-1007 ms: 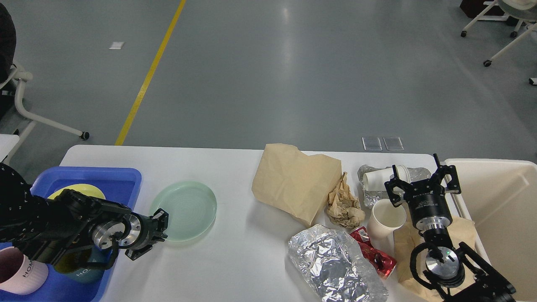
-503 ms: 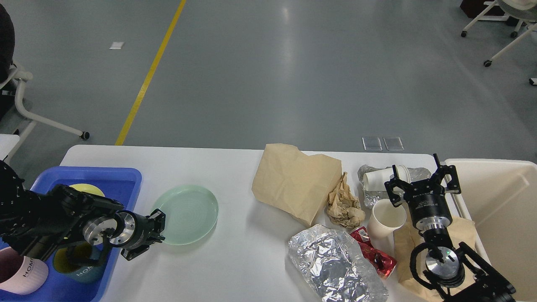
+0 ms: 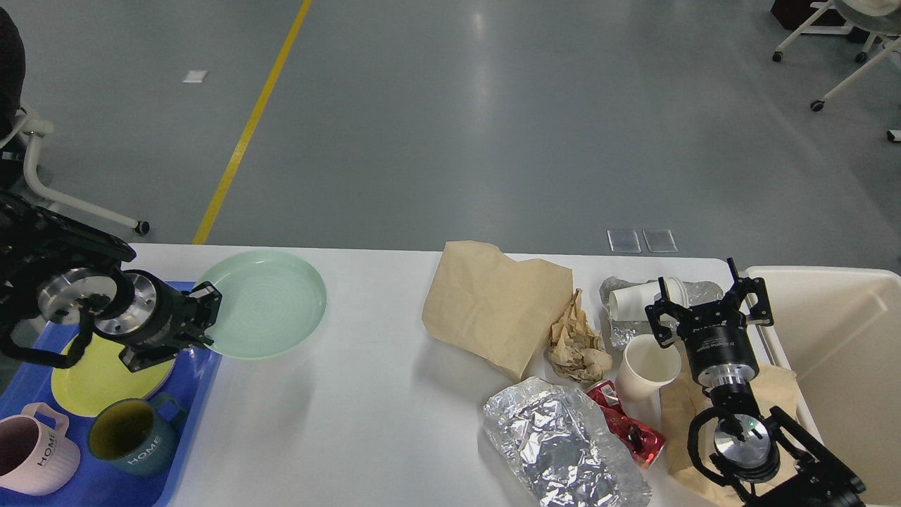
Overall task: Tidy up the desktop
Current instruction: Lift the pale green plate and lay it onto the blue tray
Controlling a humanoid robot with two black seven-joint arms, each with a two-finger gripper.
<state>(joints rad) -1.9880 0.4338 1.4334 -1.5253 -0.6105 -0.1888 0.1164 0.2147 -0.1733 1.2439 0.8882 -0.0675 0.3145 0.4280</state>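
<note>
Over by the blue tray point(image 3: 200, 394), the left pincer point(image 3: 204, 320) pinches the rim of a pale green plate point(image 3: 264, 303), held well above the tabletop point(image 3: 380, 422). A yellow plate point(image 3: 98, 380) and two mugs point(image 3: 130, 436) already sit in that tray. Far from the tray, rubbish is left: a brown bag point(image 3: 493, 303), foil point(image 3: 563, 443), a paper cup point(image 3: 647, 366). The right pincer point(image 3: 707, 306) hangs spread near the cup, gripping nothing.

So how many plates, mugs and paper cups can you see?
Plates: 2, green plate held in the left gripper, yellow plate in the blue tray
Mugs: 2, pink mug, teal mug
Paper cups: 2, upright cup, tipped cup
Total: 6
</note>
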